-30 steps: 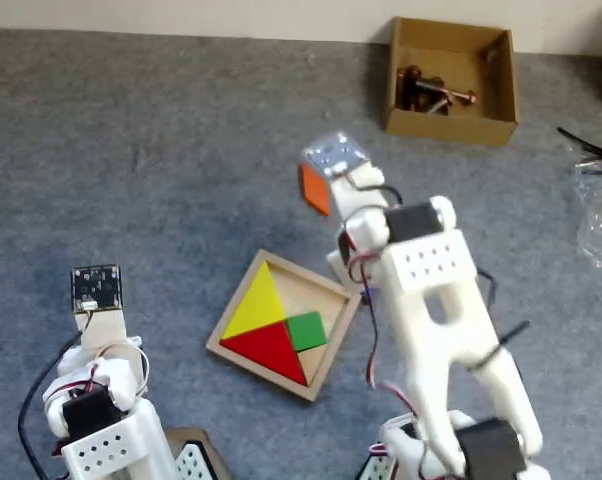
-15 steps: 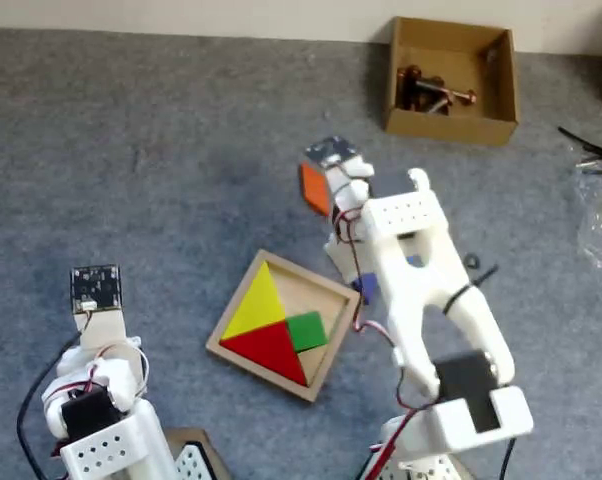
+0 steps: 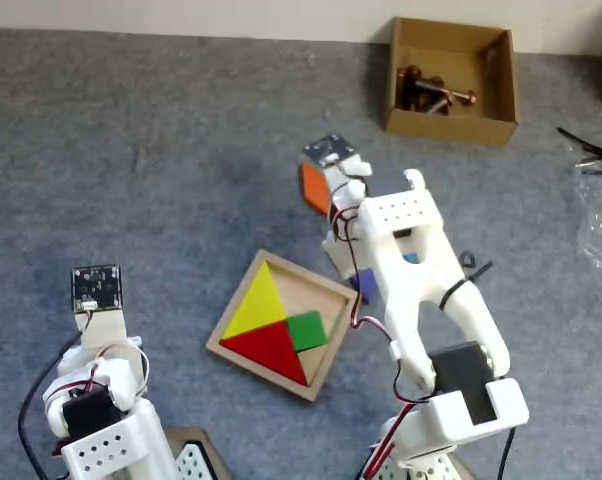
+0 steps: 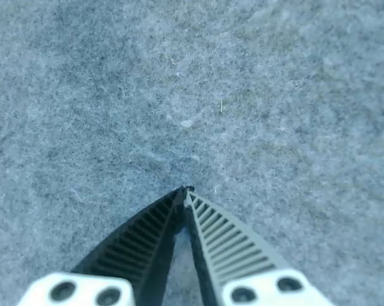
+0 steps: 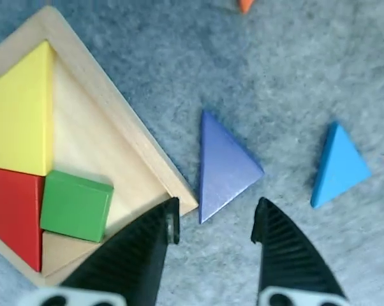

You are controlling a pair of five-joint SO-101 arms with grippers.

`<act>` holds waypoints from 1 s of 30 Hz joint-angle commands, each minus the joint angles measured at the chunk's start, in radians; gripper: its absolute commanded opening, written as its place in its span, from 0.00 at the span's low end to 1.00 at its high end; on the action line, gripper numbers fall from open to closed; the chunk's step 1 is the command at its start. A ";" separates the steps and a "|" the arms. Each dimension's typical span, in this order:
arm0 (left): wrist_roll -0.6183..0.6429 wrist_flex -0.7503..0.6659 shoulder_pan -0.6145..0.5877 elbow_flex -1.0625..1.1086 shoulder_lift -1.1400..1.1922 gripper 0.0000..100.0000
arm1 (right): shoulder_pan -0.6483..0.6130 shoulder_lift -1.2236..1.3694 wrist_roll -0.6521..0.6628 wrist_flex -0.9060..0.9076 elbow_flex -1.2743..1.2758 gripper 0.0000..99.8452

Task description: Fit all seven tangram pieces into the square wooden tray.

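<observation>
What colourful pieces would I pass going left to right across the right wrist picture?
You'd pass the yellow triangle → green square → purple triangle → light blue triangle.

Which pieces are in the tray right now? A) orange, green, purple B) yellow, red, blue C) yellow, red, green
C: the tray holds the yellow triangle, red triangle and green square; the blue triangle, purple triangle and orange piece lie on the carpet.
</observation>
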 commanded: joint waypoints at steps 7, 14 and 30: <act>0.009 0.005 0.015 0.021 -0.005 0.01 | 0.005 -0.007 -0.157 -0.018 -0.058 0.18; 0.009 0.005 0.015 0.021 -0.005 0.01 | 0.004 -0.007 -0.161 -0.018 -0.058 0.18; 0.009 0.005 0.015 0.021 -0.005 0.01 | 0.015 0.002 -0.163 -0.025 -0.056 0.18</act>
